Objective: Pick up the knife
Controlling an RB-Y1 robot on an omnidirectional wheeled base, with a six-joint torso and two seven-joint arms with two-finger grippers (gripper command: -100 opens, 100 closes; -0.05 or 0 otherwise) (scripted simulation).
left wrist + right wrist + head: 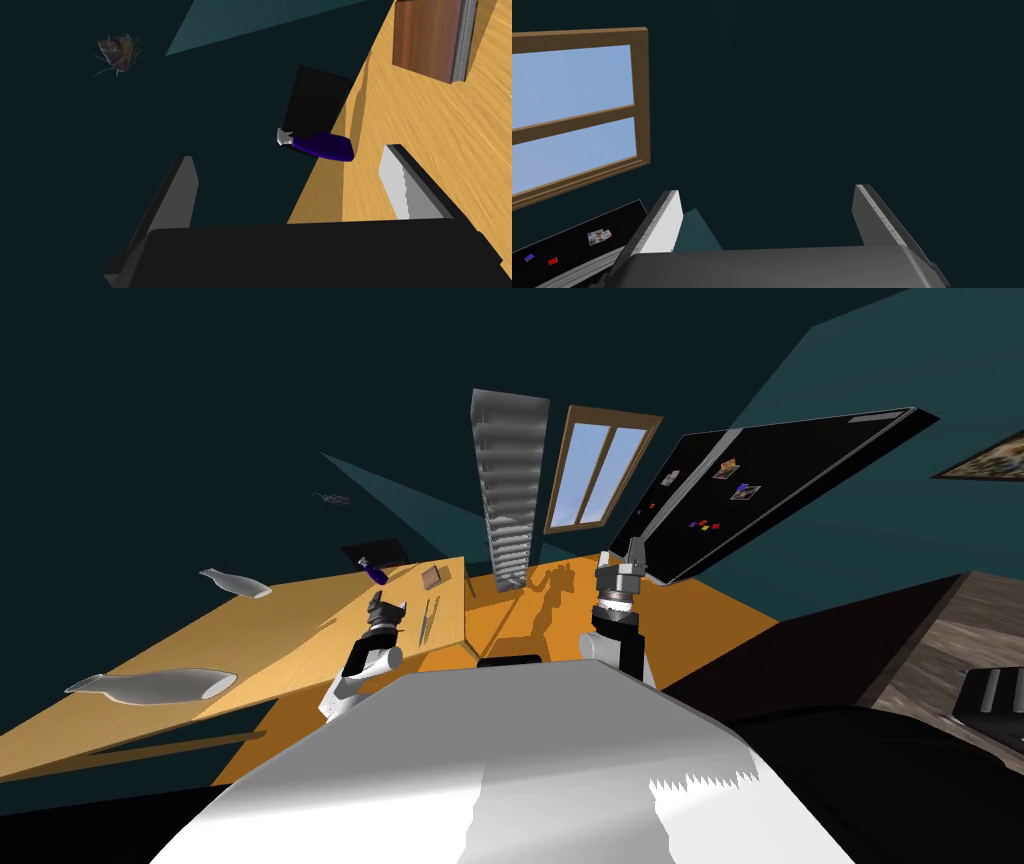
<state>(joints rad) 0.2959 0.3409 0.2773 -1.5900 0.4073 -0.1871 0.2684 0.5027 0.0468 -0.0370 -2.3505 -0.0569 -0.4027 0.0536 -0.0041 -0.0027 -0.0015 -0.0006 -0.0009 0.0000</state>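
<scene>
Knife (427,621): a thin, long item lying flat on the wooden desk (290,638), close to the desk's right-hand edge, its length running away from the robot. Nothing touches it and nothing rests on it.

Left hand (388,606): held low over the desk, just beside the knife on its left and apart from it. The two fingers (176,192) are spread wide with nothing between them. In the left wrist view one finger stands over the desk top and the other against the dark wall past the desk's far edge.

Brown book (432,577): flat on the desk just beyond the knife's far end, not touching it.

Purple bottle (373,571): pale cap, at the desk's far edge ahead of the left hand, in front of a dark box (315,105). It stands upright.

Two pale grey bottle-shaped items, one nearer (150,686) and one farther (235,583): on the left part of the desk, well apart from the knife.

Right hand (635,550): raised on the robot's right, well apart from the desk. Its fingers (662,220) are spread wide and hold nothing.
</scene>
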